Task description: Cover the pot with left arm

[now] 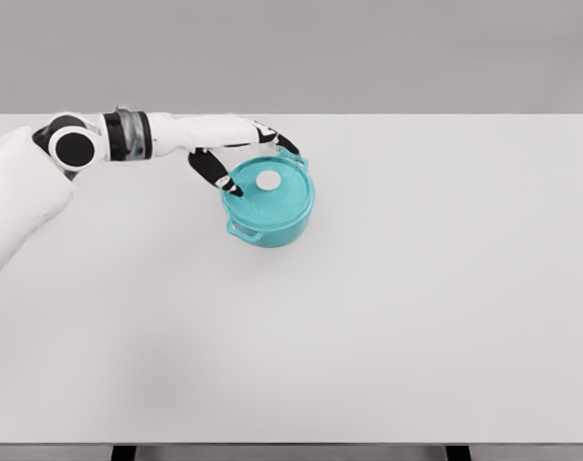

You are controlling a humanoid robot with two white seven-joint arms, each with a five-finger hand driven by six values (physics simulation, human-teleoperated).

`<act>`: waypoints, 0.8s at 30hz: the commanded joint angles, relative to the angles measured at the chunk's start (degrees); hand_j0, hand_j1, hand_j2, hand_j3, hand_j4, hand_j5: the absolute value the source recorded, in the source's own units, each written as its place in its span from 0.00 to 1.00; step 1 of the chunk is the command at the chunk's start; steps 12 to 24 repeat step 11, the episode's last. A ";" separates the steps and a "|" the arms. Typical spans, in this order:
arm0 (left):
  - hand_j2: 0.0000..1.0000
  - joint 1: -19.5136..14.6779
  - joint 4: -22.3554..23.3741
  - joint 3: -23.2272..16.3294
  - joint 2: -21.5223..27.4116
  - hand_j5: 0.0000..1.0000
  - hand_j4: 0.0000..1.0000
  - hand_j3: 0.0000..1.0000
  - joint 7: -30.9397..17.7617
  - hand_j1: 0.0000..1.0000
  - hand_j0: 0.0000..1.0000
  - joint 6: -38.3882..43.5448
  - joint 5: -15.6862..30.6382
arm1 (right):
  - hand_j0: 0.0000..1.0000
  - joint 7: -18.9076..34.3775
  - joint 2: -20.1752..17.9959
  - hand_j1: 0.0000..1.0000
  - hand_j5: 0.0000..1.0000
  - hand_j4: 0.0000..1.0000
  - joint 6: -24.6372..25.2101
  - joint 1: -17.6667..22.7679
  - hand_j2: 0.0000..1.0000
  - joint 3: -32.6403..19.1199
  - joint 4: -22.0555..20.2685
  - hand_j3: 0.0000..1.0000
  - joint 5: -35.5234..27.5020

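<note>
Your left hand (248, 154) stood spread around the lid (269, 186) — seemingly seated on the teal pot (270, 206), mid-table (416, 307) — the covering step looked done; next, lift clear.

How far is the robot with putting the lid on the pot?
Done: the teal lid with its white knob already appears to sit on the teal pot. In hand: the left hand is at the lid's rim, fingers spread around it. Left: to let go and pull the arm away. The right arm is not in view.
</note>
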 commanded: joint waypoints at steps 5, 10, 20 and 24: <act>1.00 5.97 -12.04 2.05 25.39 1.00 1.00 1.00 0.02 1.00 1.00 0.14 17.17 | 1.00 0.03 0.00 1.00 1.00 1.00 -0.06 0.00 1.00 -0.04 0.00 1.00 0.06; 1.00 14.76 -13.28 7.50 26.18 1.00 1.00 1.00 0.02 1.00 1.00 0.14 17.35 | 1.00 0.03 0.00 1.00 1.00 1.00 -0.06 0.00 1.00 -0.04 0.00 1.00 0.06; 1.00 14.94 -13.28 7.50 26.18 1.00 1.00 1.00 0.02 1.00 1.00 0.14 17.35 | 1.00 0.03 0.00 1.00 1.00 1.00 -0.06 0.00 1.00 0.05 0.00 1.00 0.06; 1.00 14.94 -13.28 7.50 26.18 1.00 1.00 1.00 0.02 1.00 1.00 0.14 17.35 | 1.00 0.03 0.00 1.00 1.00 1.00 -0.06 0.00 1.00 0.05 0.00 1.00 0.06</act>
